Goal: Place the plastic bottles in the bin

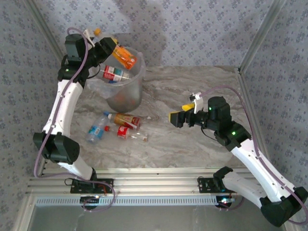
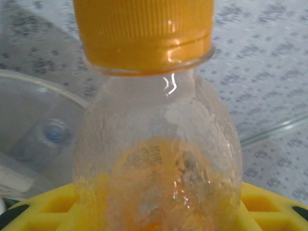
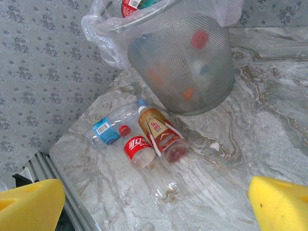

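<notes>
Pinching an orange-capped bottle [image 1: 126,57] in the left pincer [image 1: 110,48] over the bin [image 1: 126,98] at upper left, with the right pincer [image 1: 174,118] spread wide at centre right; if released off-centre, liable to glance off the red-labelled bottle [image 1: 114,73] lying high inside and tumble onto the surface [image 1: 192,149].

In the left wrist view the orange-cap bottle [image 2: 159,159] sits so close that the top edge cuts its cap [image 2: 144,33] and the bottom edge its body. The yellow pads [image 2: 43,211] beside it run off the bottom too. Behind, the bin [image 2: 43,84] is a blur, with a hazy blue cap [image 2: 56,131] inside. In the right wrist view the bin's top is cut off and the inside bottles [image 3: 198,39] are colour smears through its wall. A clear bottle [image 3: 161,185] on the table [image 3: 260,120] is hard to trace.
</notes>
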